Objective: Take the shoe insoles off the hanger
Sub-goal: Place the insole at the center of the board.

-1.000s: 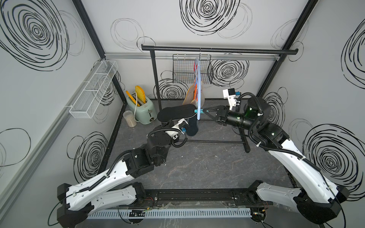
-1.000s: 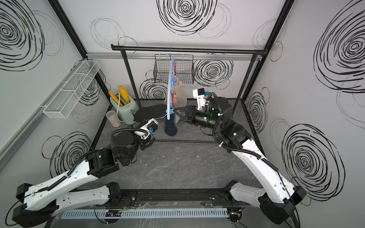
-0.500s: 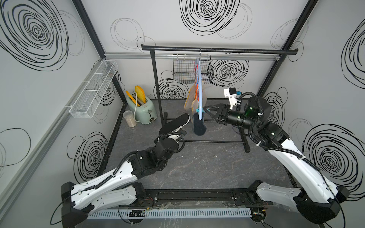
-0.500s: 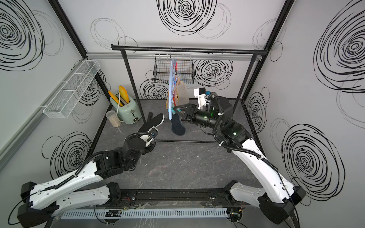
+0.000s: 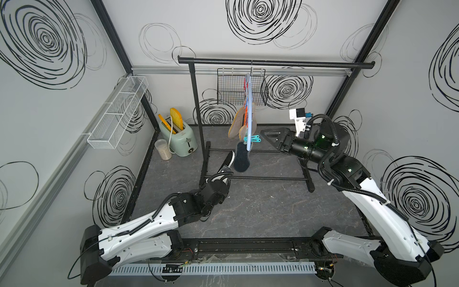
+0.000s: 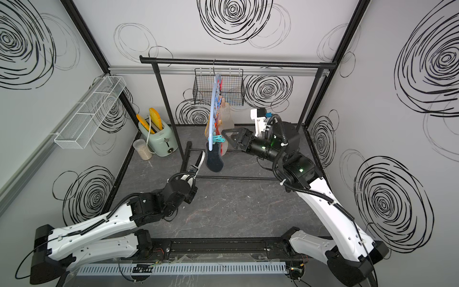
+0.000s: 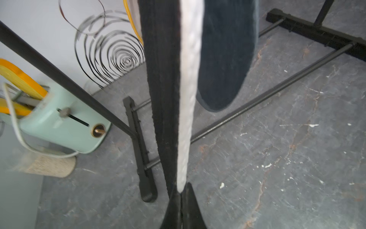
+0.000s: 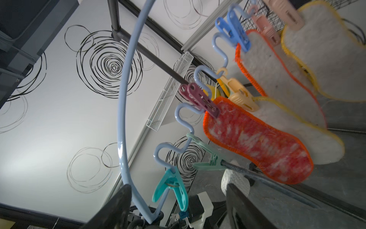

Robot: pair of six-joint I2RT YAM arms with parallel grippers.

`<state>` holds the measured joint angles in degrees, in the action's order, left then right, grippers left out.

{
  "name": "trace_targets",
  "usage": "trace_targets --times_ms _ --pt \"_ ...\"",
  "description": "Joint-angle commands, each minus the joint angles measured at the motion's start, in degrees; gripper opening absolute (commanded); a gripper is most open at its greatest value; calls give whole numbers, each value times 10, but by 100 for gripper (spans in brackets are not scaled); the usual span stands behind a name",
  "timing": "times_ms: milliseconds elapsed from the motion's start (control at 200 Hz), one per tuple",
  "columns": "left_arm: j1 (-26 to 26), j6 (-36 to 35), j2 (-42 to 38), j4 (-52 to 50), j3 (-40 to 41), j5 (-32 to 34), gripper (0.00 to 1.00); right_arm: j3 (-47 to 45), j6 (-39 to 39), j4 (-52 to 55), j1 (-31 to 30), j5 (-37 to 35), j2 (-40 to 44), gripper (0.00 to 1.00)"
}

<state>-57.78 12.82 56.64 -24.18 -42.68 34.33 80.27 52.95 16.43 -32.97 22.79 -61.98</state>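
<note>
Insole (black) pinched by left gripper, lowered off hanger | right gripper now spread

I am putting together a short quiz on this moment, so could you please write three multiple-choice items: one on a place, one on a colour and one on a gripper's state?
1. Where is the black insole?
A. in the wire basket
B. in the left gripper
C. flat on the floor

2. What colour edges the mottled red insole?
A. blue
B. green
C. orange

3. How is the right gripper?
A. open
B. shut on a peg
C. shut on an insole

Answers:
1 B: the left wrist view shows its jaws pinching the insole's end.
2 C: orange stitching rims it.
3 A: its fingers stand wide apart beside the hanger's end.
</note>
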Motion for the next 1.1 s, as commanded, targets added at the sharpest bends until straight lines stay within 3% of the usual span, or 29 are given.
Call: trace_targets --times_ms 0,300,600,650,735,820,970,1090 --pt "8 127 33 6 19 -22 0 -11 -40 16 25 -55 47 78" --pt "64 261 183 -92 5 -55 0 -47 -99 33 49 -130 100 78" --pt "68 342 209 -133 19 -114 0 -56 -121 30 44 -149 107 78" --pt "66 345 211 -127 19 -133 2 -57 -122 30 43 -149 108 78" --pt "54 355 213 -122 16 -144 29 -60 -124 29 42 -151 111 78" --pt "50 359 219 -118 16 -153 42 -62 -126 28 41 -151 115 78" --pt "49 358 212 -120 22 -157 46 -62 -132 30 35 -156 118 78" --pt "45 357 157 -138 12 -143 52 -63 -134 29 33 -157 119 78"
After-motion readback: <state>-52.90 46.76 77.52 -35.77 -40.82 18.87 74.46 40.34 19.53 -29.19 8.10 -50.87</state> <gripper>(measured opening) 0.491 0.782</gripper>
